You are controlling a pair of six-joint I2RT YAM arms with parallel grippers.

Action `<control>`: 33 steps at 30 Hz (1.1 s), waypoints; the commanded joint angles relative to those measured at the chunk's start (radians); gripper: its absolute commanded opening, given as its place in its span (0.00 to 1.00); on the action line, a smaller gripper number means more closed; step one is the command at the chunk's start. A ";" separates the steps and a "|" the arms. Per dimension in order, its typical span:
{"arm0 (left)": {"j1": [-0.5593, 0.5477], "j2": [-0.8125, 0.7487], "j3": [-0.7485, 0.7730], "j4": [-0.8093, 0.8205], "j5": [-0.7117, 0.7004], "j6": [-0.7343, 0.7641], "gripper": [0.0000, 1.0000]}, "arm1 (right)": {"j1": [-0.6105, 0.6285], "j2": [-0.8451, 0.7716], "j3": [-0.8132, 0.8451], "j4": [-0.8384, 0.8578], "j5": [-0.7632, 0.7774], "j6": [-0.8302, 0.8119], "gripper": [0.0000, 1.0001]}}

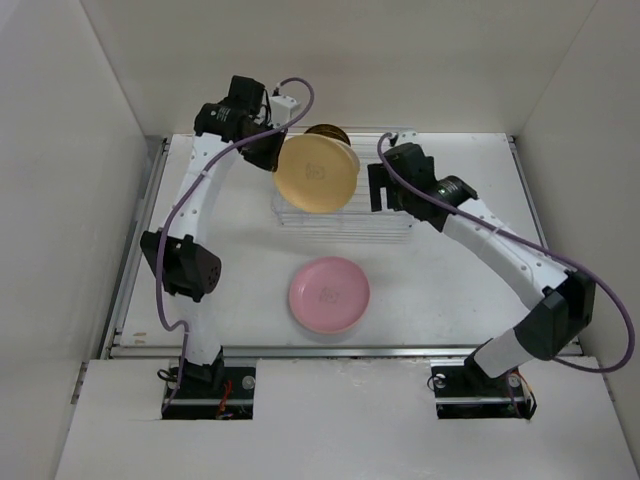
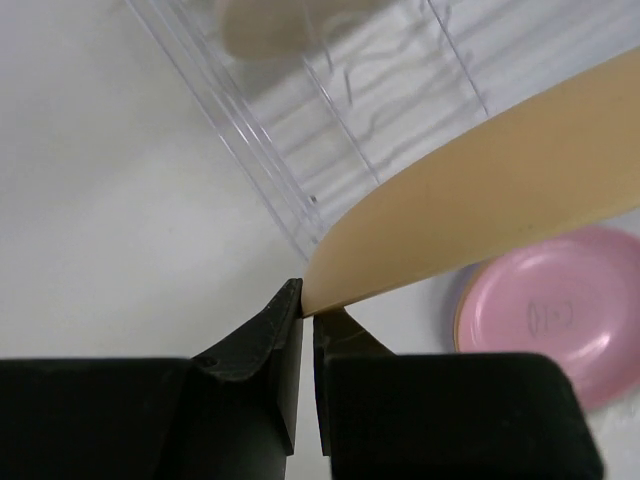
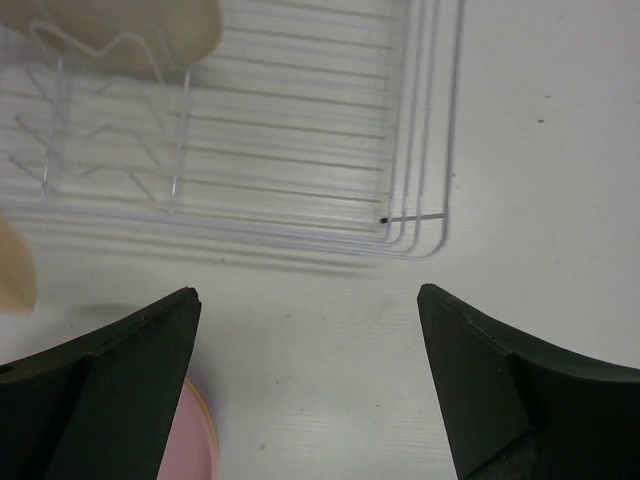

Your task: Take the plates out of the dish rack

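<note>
While the left hand pinches the rim of the yellow plate, holding it tilted above the dish rack, the right hand hangs wide open and empty by the rack's right end. A pink plate lies flat on the bench, in front of the rack.

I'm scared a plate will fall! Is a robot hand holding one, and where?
The left gripper pinches the yellow plate by its rim; right gripper holds nothing.
</note>
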 commanded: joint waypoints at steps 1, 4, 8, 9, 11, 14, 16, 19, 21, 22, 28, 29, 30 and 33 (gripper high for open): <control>-0.021 -0.064 0.046 -0.234 0.111 0.157 0.00 | -0.008 -0.089 0.024 0.027 0.152 0.074 0.96; -0.070 -0.044 -0.009 -0.380 0.121 0.281 0.00 | -0.017 -0.121 0.013 0.036 0.197 0.085 0.97; -0.173 -0.005 -0.107 -0.539 0.141 0.449 0.00 | -0.017 -0.131 -0.017 0.045 0.186 0.085 0.97; -0.224 -0.005 -0.179 -0.540 0.106 0.461 0.00 | -0.017 -0.131 -0.028 0.045 0.174 0.095 0.97; -0.274 -0.005 -0.239 -0.540 0.072 0.472 0.00 | -0.017 -0.140 -0.040 0.045 0.163 0.096 0.97; -0.348 0.022 -0.314 -0.540 0.052 0.472 0.00 | -0.017 -0.140 -0.066 0.045 0.139 0.106 0.97; -0.374 0.045 -0.336 -0.530 0.062 0.472 0.02 | -0.017 -0.150 -0.082 0.045 0.139 0.106 0.97; -0.386 0.077 -0.350 -0.530 0.062 0.454 0.22 | -0.017 -0.169 -0.105 0.045 0.129 0.106 0.98; -0.386 0.088 -0.350 -0.530 0.062 0.438 0.31 | -0.017 -0.169 -0.105 0.045 0.120 0.106 0.98; -0.386 0.088 -0.350 -0.530 0.062 0.429 0.34 | -0.017 -0.169 -0.105 0.056 0.120 0.106 0.98; -0.331 0.070 -0.305 -0.530 0.078 0.391 0.32 | -0.017 -0.144 -0.105 0.093 0.038 0.054 0.99; -0.308 0.070 -0.287 -0.530 0.108 0.372 0.27 | -0.017 -0.134 -0.096 0.108 0.028 0.045 0.99; -0.249 0.058 -0.249 -0.530 0.130 0.355 0.23 | -0.017 -0.106 -0.070 0.128 0.004 0.033 0.99; -0.104 0.038 -0.164 -0.472 0.293 0.265 0.21 | -0.017 -0.016 0.016 0.180 -0.137 -0.089 0.99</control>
